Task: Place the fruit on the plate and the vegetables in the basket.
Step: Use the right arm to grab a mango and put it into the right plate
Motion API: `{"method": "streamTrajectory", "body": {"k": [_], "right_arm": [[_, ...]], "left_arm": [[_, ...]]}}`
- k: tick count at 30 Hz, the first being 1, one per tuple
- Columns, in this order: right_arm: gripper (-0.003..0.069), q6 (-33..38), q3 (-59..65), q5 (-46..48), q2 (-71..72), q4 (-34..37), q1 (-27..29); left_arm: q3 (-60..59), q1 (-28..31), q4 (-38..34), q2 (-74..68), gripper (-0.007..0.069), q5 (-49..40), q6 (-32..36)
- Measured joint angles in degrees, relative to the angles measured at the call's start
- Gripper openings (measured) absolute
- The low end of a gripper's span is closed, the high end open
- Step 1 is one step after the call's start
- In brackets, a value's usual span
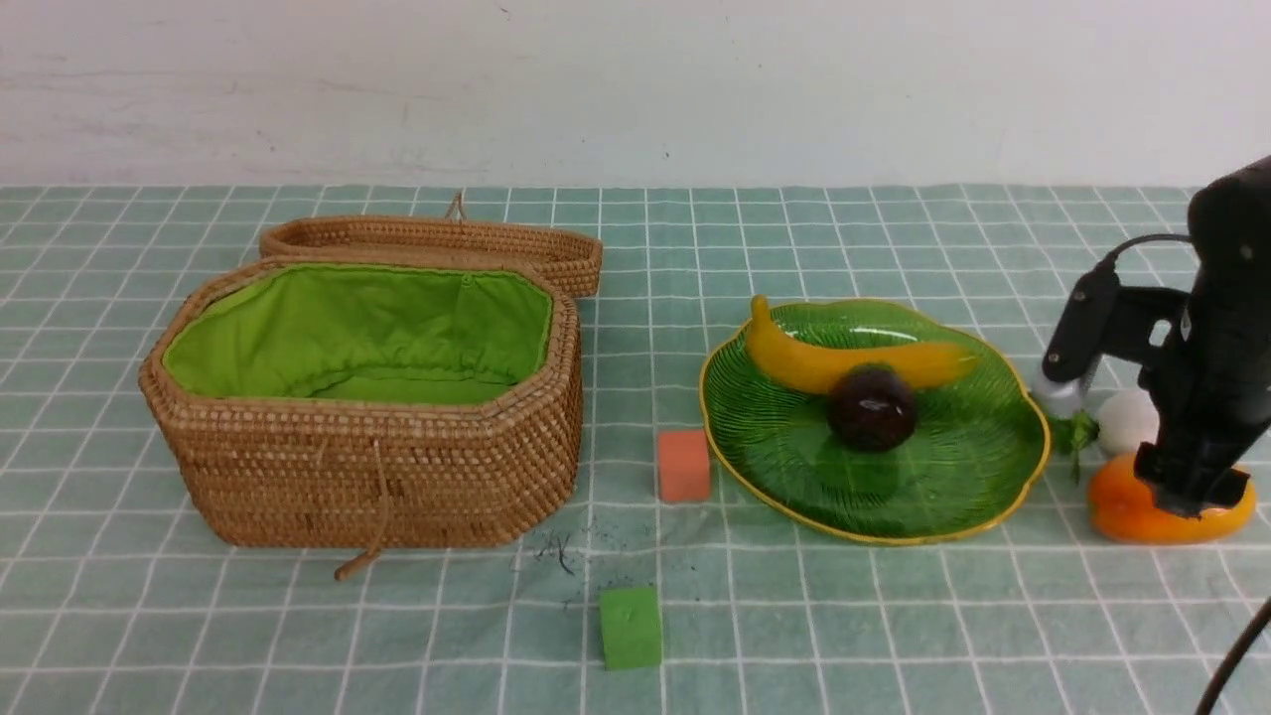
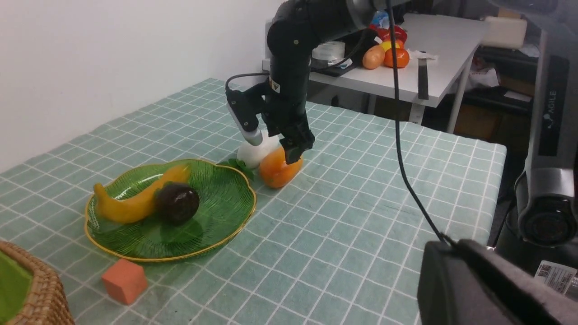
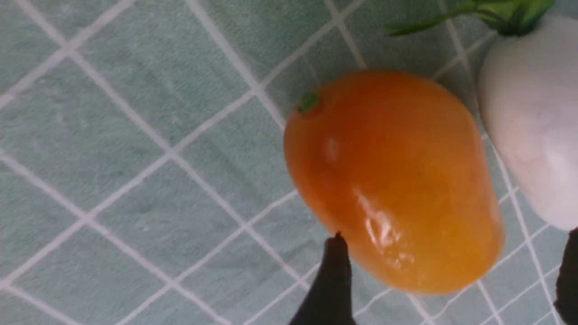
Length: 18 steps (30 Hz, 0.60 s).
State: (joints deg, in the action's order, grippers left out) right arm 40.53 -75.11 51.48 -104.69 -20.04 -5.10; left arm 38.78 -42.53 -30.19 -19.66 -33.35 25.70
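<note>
A pale green checked cloth (image 1: pixel 894 616) covered the table under a bare white wall. In the front view, the large green leaf-shaped plate with its thin yellow rim (image 1: pixel 953 467) held the long curved yellow banana (image 1: pixel 794 362) and the round dark purple mangosteen (image 1: pixel 872 407). Just off the plate's right edge lay the oval orange-yellow mango (image 1: pixel 1117 511), with the white radish with green leaves (image 1: pixel 1127 422) touching it behind. The right gripper (image 1: pixel 1190 492) stood down over the mango. Well to the plate's left sat the octagonal woven rattan basket with green lining (image 1: pixel 377 477), lid open and floor hidden.

The left wrist view showed the mango (image 2: pixel 275 169) just beyond the plate's rim. The left gripper (image 2: pixel 487 289) was only a dark blur, but its fingers were shut.

In the right wrist view the dark fingers (image 3: pixel 332 280) were apart, one tip at the mango's flank, the other clear of it beside the radish (image 3: pixel 528 126). The grasp probably wanted centring on the mango's middle, keeping the far finger off the radish. A gentle squeeze would suit the slick curve, then a lift over the plate's rim.
</note>
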Motion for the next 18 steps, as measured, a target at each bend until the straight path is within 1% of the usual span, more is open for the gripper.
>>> {"method": "streamTrajectory", "body": {"k": [4, 11, 16, 18], "right_arm": [[0.0617, 0.0, 0.0, -2.86, -3.24, -3.9, 0.02], [0.0617, 0.0, 0.0, -4.75, -5.85, -4.18, 0.83], [0.0613, 1.1, -0.12, -5.15, -5.97, -0.81, 1.83], [0.0609, 2.38, -0.39, -5.15, -6.05, 1.94, 2.73]], "left_arm": [[0.0, 0.0, 0.0, 0.0, -0.0013, -1.43, 0.0], [0.0, 0.0, 0.0, 0.0, -0.0011, -2.12, 0.0], [0.0, 0.0, -0.85, 0.0, -0.001, -2.12, 0.0], [0.0, 0.0, -1.76, 0.0, -0.001, -2.12, 0.0]]}}
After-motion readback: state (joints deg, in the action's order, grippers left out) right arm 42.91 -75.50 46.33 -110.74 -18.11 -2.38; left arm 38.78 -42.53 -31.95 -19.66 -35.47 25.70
